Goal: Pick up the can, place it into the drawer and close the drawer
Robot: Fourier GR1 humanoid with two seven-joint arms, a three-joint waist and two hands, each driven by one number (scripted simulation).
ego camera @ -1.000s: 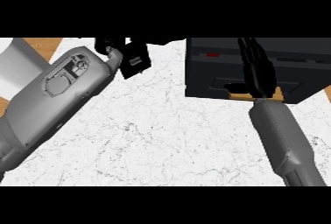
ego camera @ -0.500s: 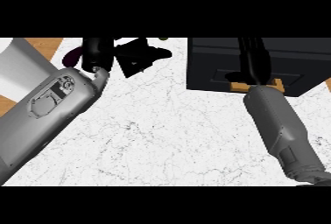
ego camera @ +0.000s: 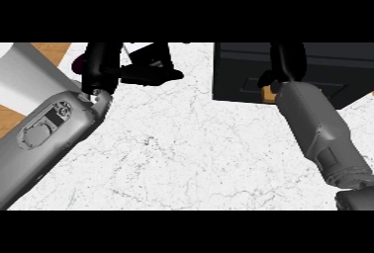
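Far left, a pale grey-white panel [ego camera: 25,74] slants in from the top-left corner, w/ strips of wood-coloured surface [ego camera: 51,48] showing above and below it. The left forearm [ego camera: 44,138] comes up from the lower-left corner, big and grey, an oval plate on its upper face.

At its top end sits the left hand [ego camera: 102,64], black, reaching toward the top edge of the view. Its fingers [ego camera: 150,74] bend across to the right, and a small purple-dark patch, prob. the can [ego camera: 79,63], peeks out at the hand's left side. Most of it is hidden by the hand, so I can't tell for sure that it is the can, nor how the fingers sit round it; the hand looks curled (not straight), but whether it really holds anything I cannot tell.

Centre: white marbled counter [ego camera: 190,148], grey veins, running across the middle and bottom of the view.

Right of centre, at the top, the dark drawer [ego camera: 241,74] – a black box shape lying on the counter's far side, its near edge slightly tilted. The right hand [ego camera: 286,62] is over it, black fingers pointing up toward the top edge, narrow and close together; a small orange-brown spot shows at the wrist. Can't tell whether it touches the drawer. The right forearm [ego camera: 321,133] runs down from there to the lower-right corner.
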